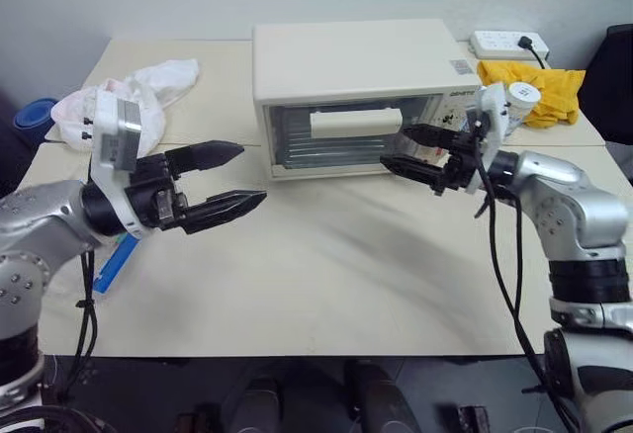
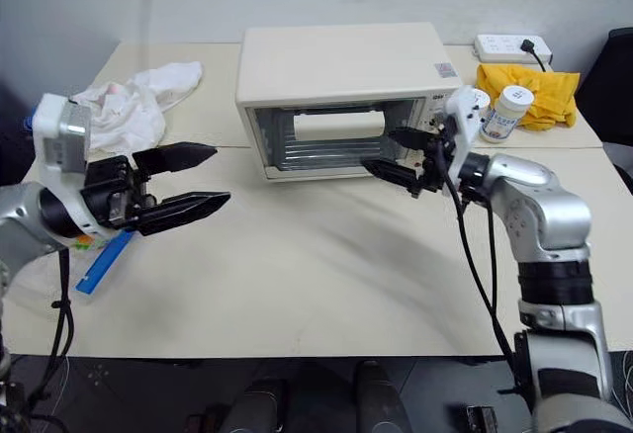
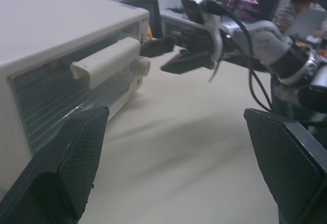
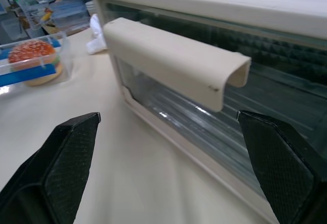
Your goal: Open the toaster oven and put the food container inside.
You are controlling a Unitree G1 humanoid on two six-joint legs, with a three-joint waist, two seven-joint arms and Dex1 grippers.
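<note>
One cream-white toaster oven (image 1: 356,77), glass door shut; long cream handle (image 4: 173,65).

Toaster oven (image 1: 356,62): cream-white casing, matching cream door handle (image 4: 173,63), glass door showing pale horizontal rack lines. Desk (image 1: 326,275): plain beige. Left gripper (image 1: 229,178) and right gripper (image 1: 407,149): black jaws, their inner pads finely cross-hatched. Food container (image 4: 31,65): clear plastic with a blue strip, holding a reddish-brown bun speckled with pale seeds. Cloth (image 1: 539,92): yellow. Bottle (image 2: 506,112): white. Power strip (image 1: 506,43): white with a black plug. Crumpled bag (image 2: 134,107): white.
</note>
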